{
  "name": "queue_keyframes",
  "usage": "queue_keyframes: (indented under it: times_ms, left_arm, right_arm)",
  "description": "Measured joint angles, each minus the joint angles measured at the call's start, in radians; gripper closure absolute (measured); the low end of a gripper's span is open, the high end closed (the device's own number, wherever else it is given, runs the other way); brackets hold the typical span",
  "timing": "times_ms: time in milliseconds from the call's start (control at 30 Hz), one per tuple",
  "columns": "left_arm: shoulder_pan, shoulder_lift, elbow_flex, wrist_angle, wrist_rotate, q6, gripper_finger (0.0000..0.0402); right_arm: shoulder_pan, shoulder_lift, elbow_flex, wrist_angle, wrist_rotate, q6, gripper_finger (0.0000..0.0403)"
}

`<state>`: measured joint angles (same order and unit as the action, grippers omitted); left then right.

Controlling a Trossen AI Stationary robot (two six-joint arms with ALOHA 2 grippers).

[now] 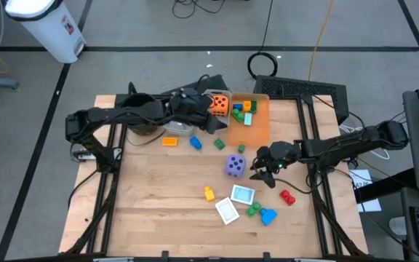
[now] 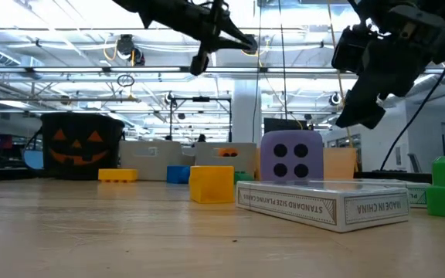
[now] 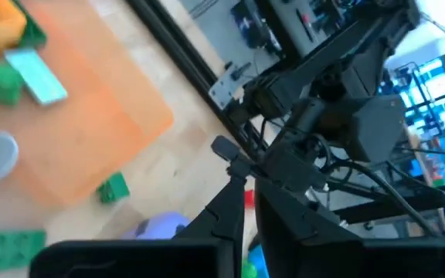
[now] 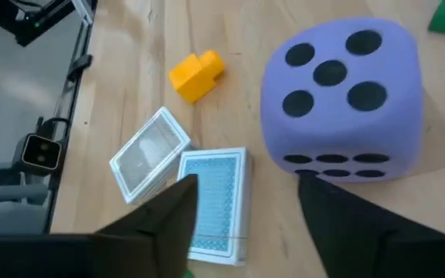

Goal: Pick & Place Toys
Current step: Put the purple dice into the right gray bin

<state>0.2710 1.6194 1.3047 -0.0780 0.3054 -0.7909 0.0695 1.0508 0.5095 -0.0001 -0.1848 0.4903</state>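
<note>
Quick headcount on the wooden bench (image 1: 166, 211): two foam dice, one purple with dark pips (image 1: 235, 165) near the middle and one orange (image 1: 219, 104) up at 12 o'clock. Two card packs toward 6 o'clock, a white one (image 1: 228, 211) and a teal-backed one (image 1: 242, 194). Loose plastic blocks I can make out: one orange (image 1: 169, 142), one yellow (image 1: 209, 193), one red (image 1: 287, 196), two blue (image 1: 196, 143) (image 1: 268, 215), roughly three green (image 1: 220, 145). One flat orange tray (image 1: 257, 131). Two dark robot arms.

Toys: purple foam die (image 1: 235, 165) sitting mid-table; orange die (image 1: 219, 104) lying in the grey bin (image 1: 257, 131); white (image 1: 227, 211) and teal cards (image 1: 242, 194) lying flat beside coloured blocks (image 1: 267, 214).
</note>
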Motion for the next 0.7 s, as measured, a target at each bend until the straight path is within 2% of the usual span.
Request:
queue_keyframes:
  times_ms: [233,367,533,700]
  left_arm:
    - [-0.019,-0.012,0.001,-0.066,0.008,0.11,0.0342]
    - [-0.039,-0.008,0.0,-0.133,0.0,0.147,0.0331]
    - [-0.064,-0.008,0.0,-0.137,-0.001,0.214,0.0328]
    - [-0.073,-0.008,0.0,-0.183,-0.012,0.233,0.0329]
  right_arm:
    - [-0.049,0.033,0.0,-0.102,0.029,-0.095,0.0089]
    - [-0.083,0.044,0.0,-0.081,0.027,-0.119,0.0054]
    - [-0.113,0.019,0.007,-0.003,0.028,-0.169,0.0036]
    - [-0.116,-0.011,0.059,-0.035,0.028,-0.23,0.0035]
